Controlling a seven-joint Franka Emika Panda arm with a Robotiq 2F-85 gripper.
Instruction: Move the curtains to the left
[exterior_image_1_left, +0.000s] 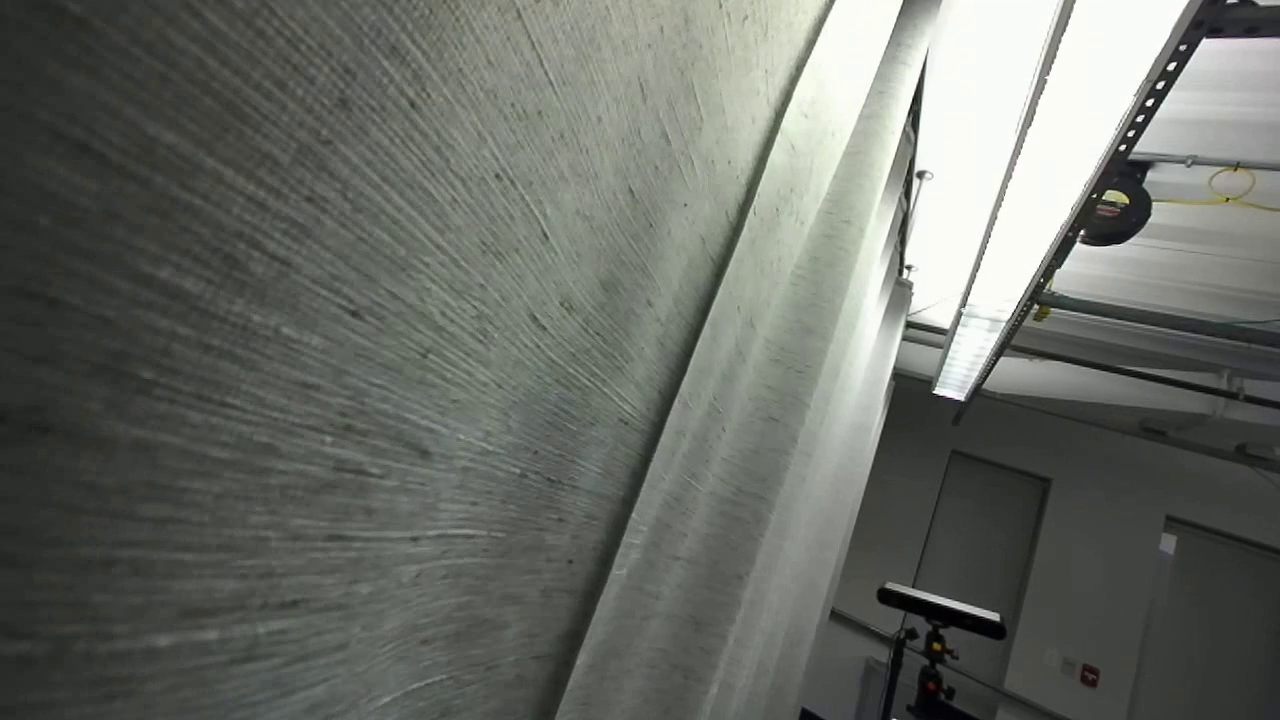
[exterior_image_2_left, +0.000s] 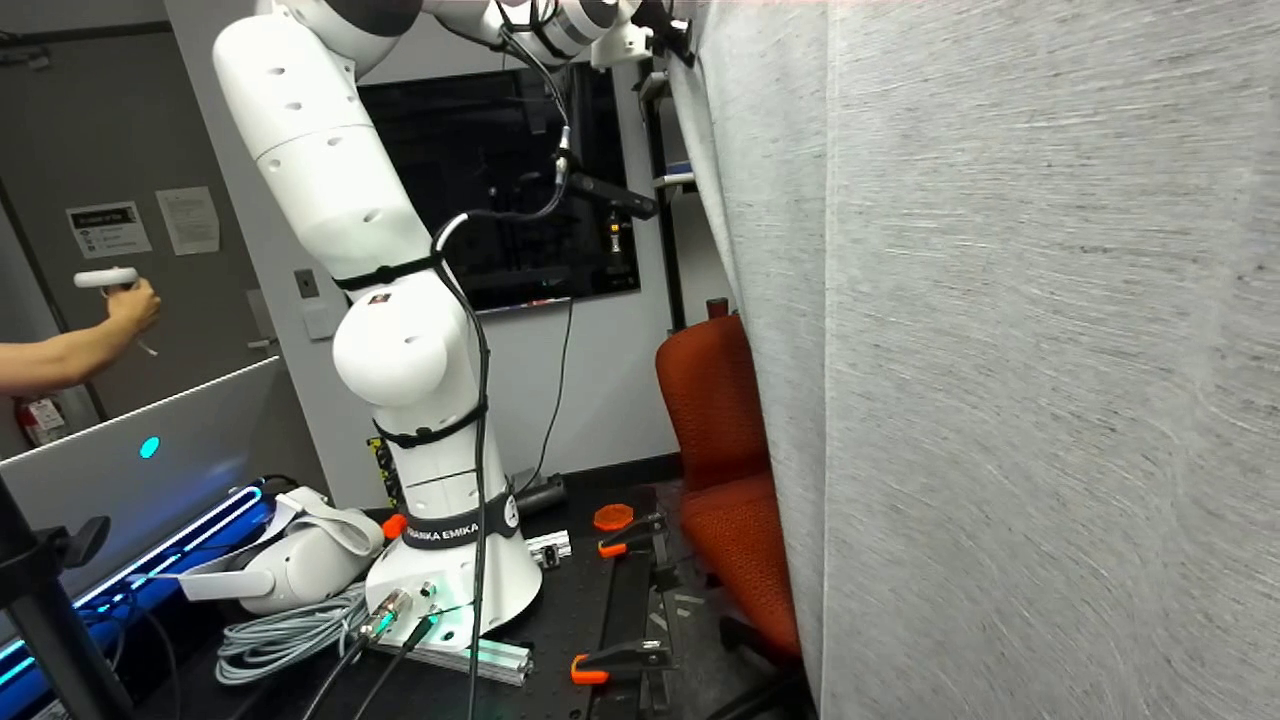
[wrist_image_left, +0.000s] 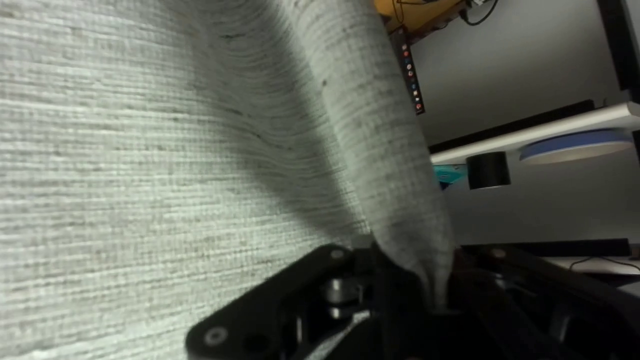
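Note:
The curtains are a tall pale grey-white ribbed drape. They fill most of an exterior view (exterior_image_1_left: 400, 300), with long folds running up toward the ceiling. They also cover the right side in an exterior view (exterior_image_2_left: 1000, 350), and the left half of the wrist view (wrist_image_left: 125, 175). My gripper (wrist_image_left: 412, 265) has a bunched fold of the curtain's edge pinched between its fingers; the fold narrows down into the jaws. The fingertips are dark and blurred there. In an exterior view the gripper (exterior_image_2_left: 683, 38) is at the upper edge of the frame, touching the curtain's near edge.
A red-orange chair (exterior_image_2_left: 715, 410) stands beside the curtain, partly behind it. Clamps (exterior_image_2_left: 620, 660) sit on the black table's edge. A wall screen (exterior_image_2_left: 480, 190) is behind the arm. A white shelf (wrist_image_left: 540, 131) shows in the wrist view. A person's hand (exterior_image_2_left: 135, 305) holds a controller.

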